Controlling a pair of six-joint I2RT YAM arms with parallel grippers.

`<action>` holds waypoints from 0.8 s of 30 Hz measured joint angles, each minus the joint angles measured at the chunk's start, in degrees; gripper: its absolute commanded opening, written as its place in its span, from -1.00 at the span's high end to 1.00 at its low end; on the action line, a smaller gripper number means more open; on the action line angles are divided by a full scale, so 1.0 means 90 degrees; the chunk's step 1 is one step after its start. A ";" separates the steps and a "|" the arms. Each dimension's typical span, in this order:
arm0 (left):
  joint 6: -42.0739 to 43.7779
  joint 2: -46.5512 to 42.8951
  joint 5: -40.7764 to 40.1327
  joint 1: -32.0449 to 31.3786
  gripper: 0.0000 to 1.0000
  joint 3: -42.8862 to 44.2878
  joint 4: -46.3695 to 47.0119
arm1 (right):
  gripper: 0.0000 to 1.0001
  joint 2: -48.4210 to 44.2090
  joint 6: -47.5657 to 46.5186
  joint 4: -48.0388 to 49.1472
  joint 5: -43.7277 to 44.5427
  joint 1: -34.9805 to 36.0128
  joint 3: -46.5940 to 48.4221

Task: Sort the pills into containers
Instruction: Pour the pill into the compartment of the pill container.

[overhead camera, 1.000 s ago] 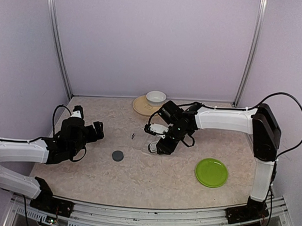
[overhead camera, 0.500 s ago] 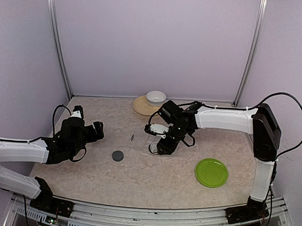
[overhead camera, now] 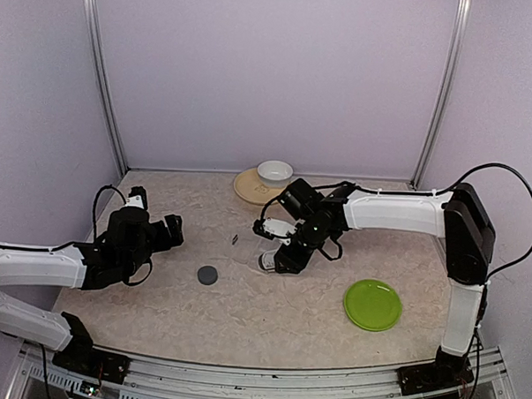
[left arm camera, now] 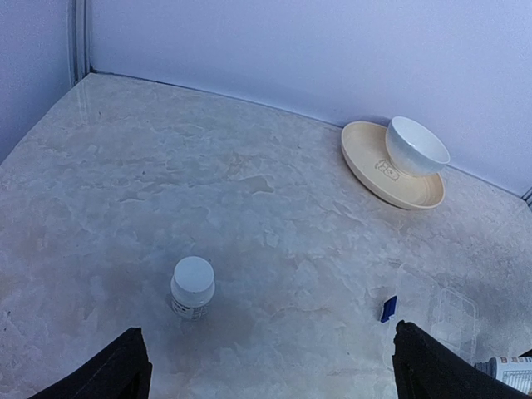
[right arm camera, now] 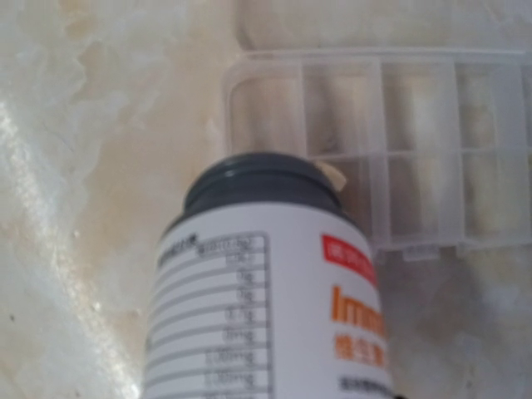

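My right gripper point(overhead camera: 279, 255) is shut on a white pill bottle point(right arm camera: 266, 291) with a dark neck. It holds the bottle tipped mouth-down over the corner of the clear pill box point(right arm camera: 416, 125). One whitish pill point(right arm camera: 334, 174) sits at the bottle's rim, just above a compartment. In the top view the bottle point(overhead camera: 267, 262) hangs low over the table centre, and the box is barely visible. My left gripper point(overhead camera: 171, 232) hovers at the left, open and holding nothing. Its fingertips point(left arm camera: 125, 370) frame a small white-capped bottle point(left arm camera: 193, 287) standing on the table.
A dark grey cap point(overhead camera: 208, 275) lies left of centre. A small blue piece point(left arm camera: 388, 308) lies beside the pill box point(left arm camera: 449, 312). A white bowl point(overhead camera: 274, 172) on a tan plate point(overhead camera: 246, 190) stands at the back. A green plate point(overhead camera: 373, 304) sits front right.
The right gripper has held the tipped bottle nearly still over the pill box. The left arm has stayed still.
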 measured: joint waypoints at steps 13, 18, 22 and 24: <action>0.0000 0.0005 0.0000 0.0000 -0.97 0.0000 0.0024 | 0.80 -0.0194 0.0036 0.0726 -0.0015 0.0000 -0.0520; 0.0000 0.0005 0.0000 0.0000 -0.97 0.0000 0.0022 | 0.80 -0.0369 0.0066 0.1168 0.0015 0.0000 -0.0906; 0.0000 0.0005 0.0000 0.0000 -0.98 0.0000 0.0024 | 0.80 -0.0585 0.0107 0.1576 0.0056 0.0000 -0.1328; 0.0000 0.0005 0.0000 0.0000 -0.98 0.0000 0.0024 | 0.80 -0.0675 0.0131 0.1749 0.0085 0.0000 -0.1513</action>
